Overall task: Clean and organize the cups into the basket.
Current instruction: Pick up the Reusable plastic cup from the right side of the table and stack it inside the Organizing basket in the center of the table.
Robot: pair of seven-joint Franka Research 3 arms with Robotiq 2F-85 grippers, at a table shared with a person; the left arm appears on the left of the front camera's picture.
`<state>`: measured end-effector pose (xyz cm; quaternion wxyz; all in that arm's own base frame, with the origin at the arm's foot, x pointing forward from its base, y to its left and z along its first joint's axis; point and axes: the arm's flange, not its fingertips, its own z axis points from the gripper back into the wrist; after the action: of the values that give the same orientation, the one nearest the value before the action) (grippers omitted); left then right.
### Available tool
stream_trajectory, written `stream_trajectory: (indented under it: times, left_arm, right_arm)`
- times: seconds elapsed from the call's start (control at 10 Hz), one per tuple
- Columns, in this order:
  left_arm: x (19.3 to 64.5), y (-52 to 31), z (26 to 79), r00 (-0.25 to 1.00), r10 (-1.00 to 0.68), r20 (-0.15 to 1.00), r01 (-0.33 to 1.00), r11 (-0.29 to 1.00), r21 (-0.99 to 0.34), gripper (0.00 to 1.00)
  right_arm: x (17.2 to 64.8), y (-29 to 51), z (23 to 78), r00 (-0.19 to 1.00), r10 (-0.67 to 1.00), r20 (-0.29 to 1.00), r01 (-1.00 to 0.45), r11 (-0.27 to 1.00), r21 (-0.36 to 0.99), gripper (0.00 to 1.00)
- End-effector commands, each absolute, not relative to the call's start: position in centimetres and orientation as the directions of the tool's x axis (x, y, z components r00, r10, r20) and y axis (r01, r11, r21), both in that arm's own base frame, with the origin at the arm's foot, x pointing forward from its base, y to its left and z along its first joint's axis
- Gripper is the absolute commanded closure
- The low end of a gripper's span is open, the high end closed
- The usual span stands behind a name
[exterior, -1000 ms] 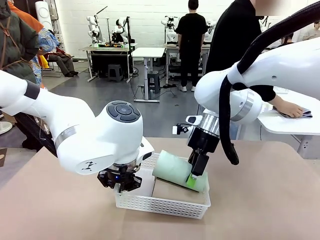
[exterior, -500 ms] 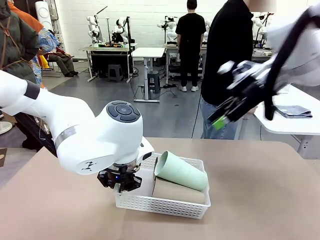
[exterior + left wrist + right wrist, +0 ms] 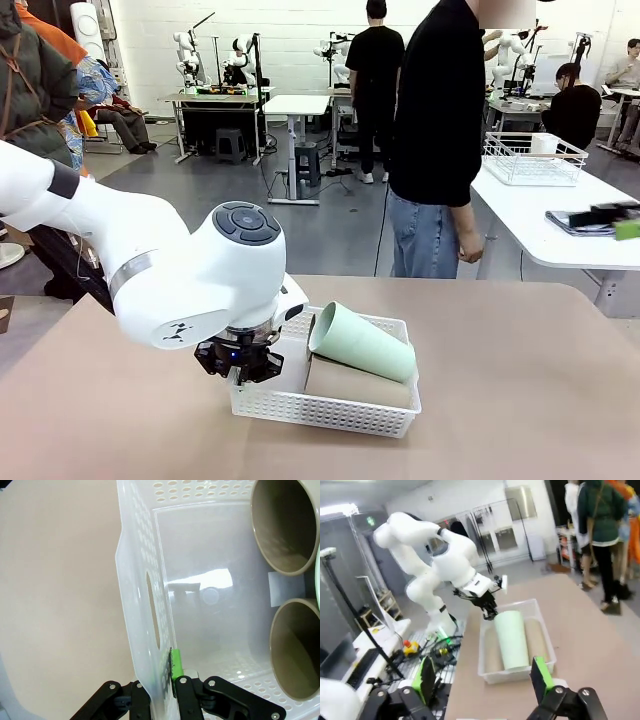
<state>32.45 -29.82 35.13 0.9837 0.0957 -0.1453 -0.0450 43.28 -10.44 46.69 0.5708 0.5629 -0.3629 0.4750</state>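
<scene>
Cups: pale mint green matte tumbler lies atop tan-brown tumblers in white perforated plastic basket | left claw clamps basket wall, likely steadying | right claw agape, empty.

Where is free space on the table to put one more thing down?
Bare tabletop lies right of the basket and in front of it. Crowded: the basket's left end, pinched by the left gripper, and inside, under the mint cup.
</scene>
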Motion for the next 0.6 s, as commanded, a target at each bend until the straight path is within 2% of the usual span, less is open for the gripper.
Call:
stream_trajectory:
  times: [0.0, 0.3, 0.4, 0.5]
  left_arm:
    - [32.2, -29.8, 34.9, 0.949, -0.126, 0.288, 0.064, 0.974, 0.216, 1.00]
    - [32.2, -29.8, 34.9, 0.949, -0.126, 0.288, 0.064, 0.974, 0.216, 1.00]
    - [32.2, -29.8, 34.9, 0.949, -0.126, 0.288, 0.064, 0.974, 0.216, 1.00]
    - [32.2, -29.8, 34.9, 0.949, -0.126, 0.288, 0.064, 0.974, 0.216, 1.00]
  right_arm:
    - [44.8, -11.7, 43.6, 0.262, 0.098, 0.960, -0.951, -0.142, 0.274, 0.00]
    - [42.5, -12.3, 40.4, 0.139, 0.176, 0.974, -0.990, 0.049, 0.132, 0.00]
    - [42.1, -11.9, 40.1, 0.115, 0.222, 0.968, -0.982, 0.173, 0.076, 0.00]
    - [43.9, -13.4, 40.5, 0.184, 0.108, 0.977, -0.982, -0.024, 0.188, 0.00]
